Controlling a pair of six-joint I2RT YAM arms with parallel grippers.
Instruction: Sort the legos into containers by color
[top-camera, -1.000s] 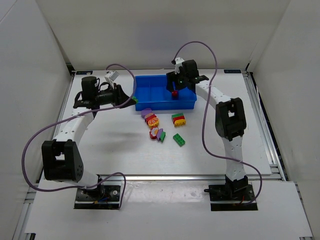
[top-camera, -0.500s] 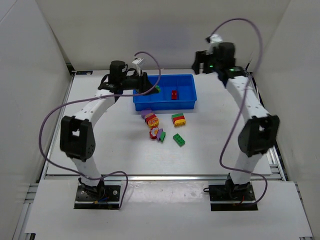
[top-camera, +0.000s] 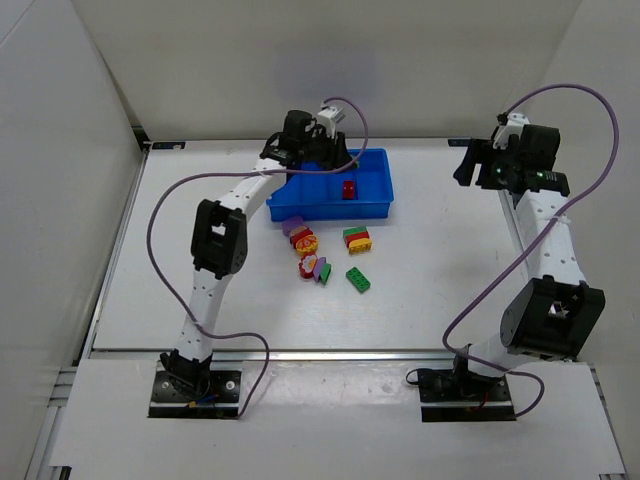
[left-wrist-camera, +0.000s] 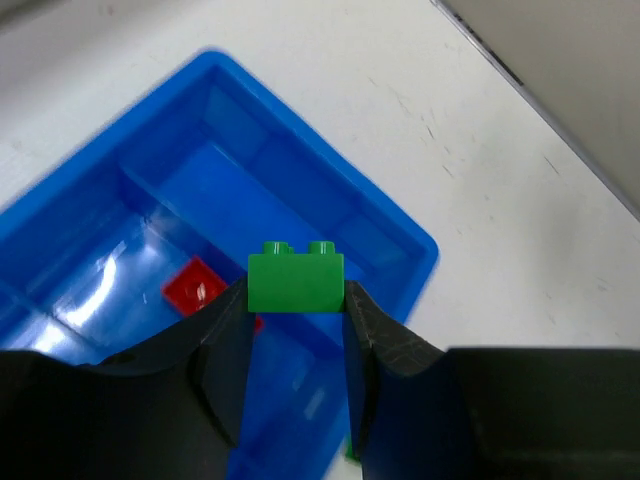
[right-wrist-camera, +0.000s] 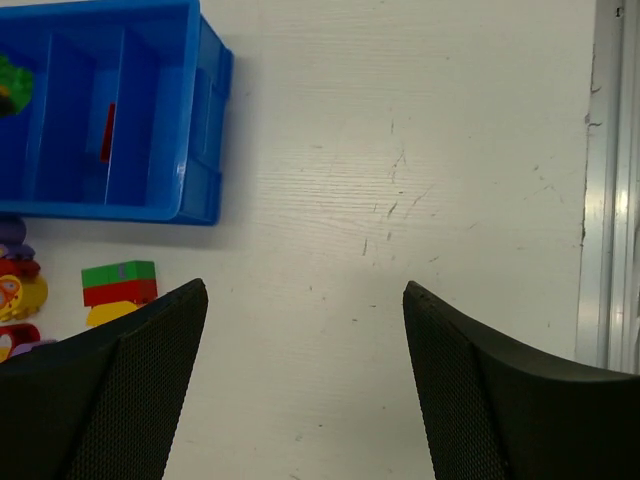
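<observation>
While the left arm reaches over the far part of the white desk (top-camera: 420, 260), I see its left pincer (left-wrist-camera: 296, 292) closed tight on a small green plastic brick with two studs (left-wrist-camera: 296, 280). One black finger presses against each side of the brick. From the left wrist camera, the brick sits over the inside of the shallow bright blue plastic tray (left-wrist-camera: 420, 248), close to one corner. I cannot tell which compartment lies directly under it, but it hangs well above the desk. A flat red plastic block (left-wrist-camera: 197, 288) lies on the tray floor, just left of the pincer in that view. From overhead, that block is in the second compartment from the tray's right end.

The right pincer (right-wrist-camera: 305, 300) stands wide open with nothing between its fingers. It is over bare desk to the right of the tray and well apart from it, near the aluminium rail (right-wrist-camera: 600, 180) along the desk's right edge.

The rest of the blocks lie on the desk just in front of the tray:
- A rounded purple piece (top-camera: 293, 225) is nearest the tray wall.
- A red and yellow rounded piece (top-camera: 303, 241) lies just below the purple one.
- A small purple, yellow and green cluster (top-camera: 314, 267) comes next.
- To the right of these lies a green, red and yellow stack (top-camera: 356, 238).
- A lone green studded brick (top-camera: 358, 280) lies nearest the arm bases.
</observation>
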